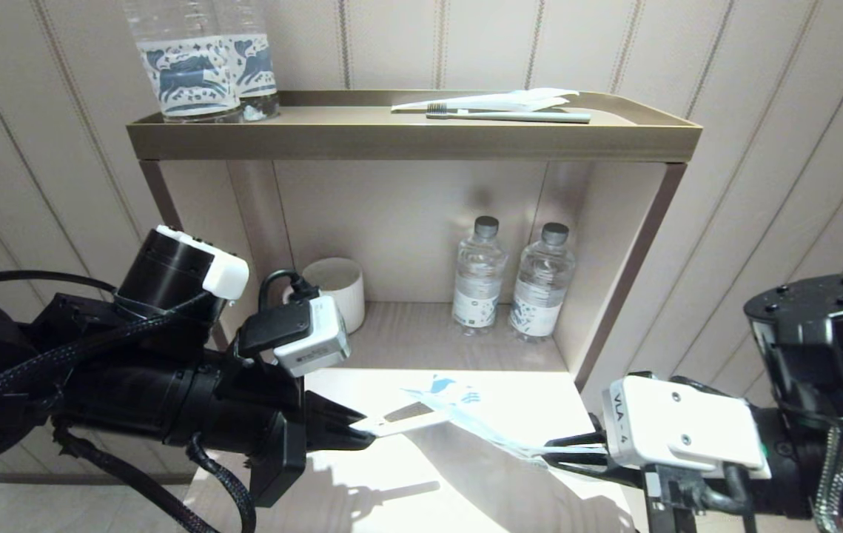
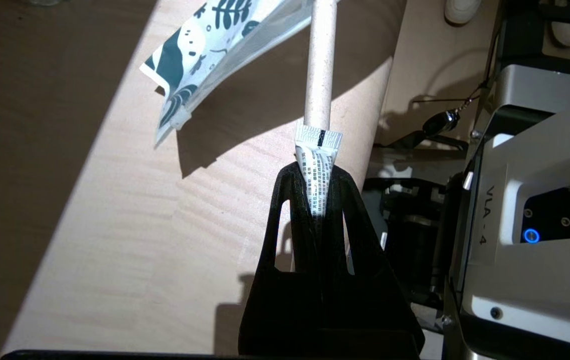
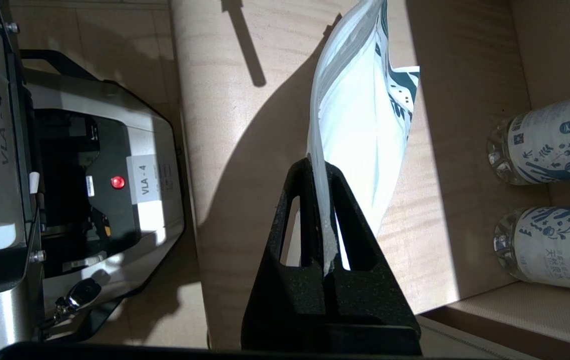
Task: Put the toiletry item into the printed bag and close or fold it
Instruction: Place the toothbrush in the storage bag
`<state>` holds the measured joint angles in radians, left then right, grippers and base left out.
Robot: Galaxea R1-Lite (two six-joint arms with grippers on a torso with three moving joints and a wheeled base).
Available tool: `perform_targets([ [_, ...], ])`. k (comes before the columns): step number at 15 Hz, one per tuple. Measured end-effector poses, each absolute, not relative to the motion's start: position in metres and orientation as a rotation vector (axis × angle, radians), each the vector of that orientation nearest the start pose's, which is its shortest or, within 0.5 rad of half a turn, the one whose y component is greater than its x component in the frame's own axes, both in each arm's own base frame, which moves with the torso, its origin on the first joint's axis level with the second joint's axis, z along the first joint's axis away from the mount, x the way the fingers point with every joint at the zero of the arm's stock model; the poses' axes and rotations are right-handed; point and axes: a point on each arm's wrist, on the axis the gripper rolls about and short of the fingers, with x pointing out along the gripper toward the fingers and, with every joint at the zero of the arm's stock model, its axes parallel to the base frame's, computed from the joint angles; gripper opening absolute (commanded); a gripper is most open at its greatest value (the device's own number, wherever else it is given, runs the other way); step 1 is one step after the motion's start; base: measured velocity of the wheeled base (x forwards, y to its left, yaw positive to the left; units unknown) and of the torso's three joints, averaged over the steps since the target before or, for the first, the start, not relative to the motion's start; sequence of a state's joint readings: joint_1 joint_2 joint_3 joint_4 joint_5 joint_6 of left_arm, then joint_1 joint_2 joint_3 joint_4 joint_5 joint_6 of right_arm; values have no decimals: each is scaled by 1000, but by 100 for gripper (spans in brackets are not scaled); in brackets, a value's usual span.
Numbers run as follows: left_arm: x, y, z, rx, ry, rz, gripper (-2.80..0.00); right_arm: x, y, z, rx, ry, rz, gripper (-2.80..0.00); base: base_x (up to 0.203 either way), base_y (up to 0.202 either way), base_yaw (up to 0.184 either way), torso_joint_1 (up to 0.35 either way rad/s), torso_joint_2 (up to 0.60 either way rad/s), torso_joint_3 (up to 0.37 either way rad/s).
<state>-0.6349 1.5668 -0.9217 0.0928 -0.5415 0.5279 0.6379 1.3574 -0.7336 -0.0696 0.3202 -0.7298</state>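
My left gripper [image 1: 368, 437] is shut on the toiletry item [image 1: 408, 420], held above the pale wooden surface. In the left wrist view the left gripper [image 2: 317, 172] pinches the small white tube [image 2: 316, 180] by its crimped end, and the slim white toothbrush handle [image 2: 321, 65] runs on from it. The handle's far end is just outside the mouth of the printed bag [image 2: 209, 50]; its bristle head is hidden. My right gripper [image 1: 551, 451] is shut on the other end of the printed bag [image 1: 465, 411]. The right wrist view shows the right gripper [image 3: 321, 167] clamping the bag's [image 3: 360, 130] edge.
Two small water bottles [image 1: 479, 274] [image 1: 543, 285] and a white cup [image 1: 337, 290] stand in the shelf recess behind. The top tray [image 1: 406, 141] carries a greyish-green toothbrush [image 1: 517, 116] with its wrapper and clear labelled bottles [image 1: 199, 66]. The shelf's side wall [image 1: 628, 274] rises at the right.
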Motion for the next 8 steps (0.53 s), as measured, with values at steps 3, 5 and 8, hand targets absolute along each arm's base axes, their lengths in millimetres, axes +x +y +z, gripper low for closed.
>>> perform_targets([
  [3,202,-163,185,479,481,-1303,-280,163,131,199,-746,202,1110,-280,0,0,0,0,0,0],
  [5,204,-165,182,479,490,-1305,-280,164,132,200,-746,200,1110,-280,0,0,0,0,0,0],
  [8,210,-170,179,479,468,-1303,-280,163,134,199,-748,199,1120,-280,0,0,0,0,0,0],
])
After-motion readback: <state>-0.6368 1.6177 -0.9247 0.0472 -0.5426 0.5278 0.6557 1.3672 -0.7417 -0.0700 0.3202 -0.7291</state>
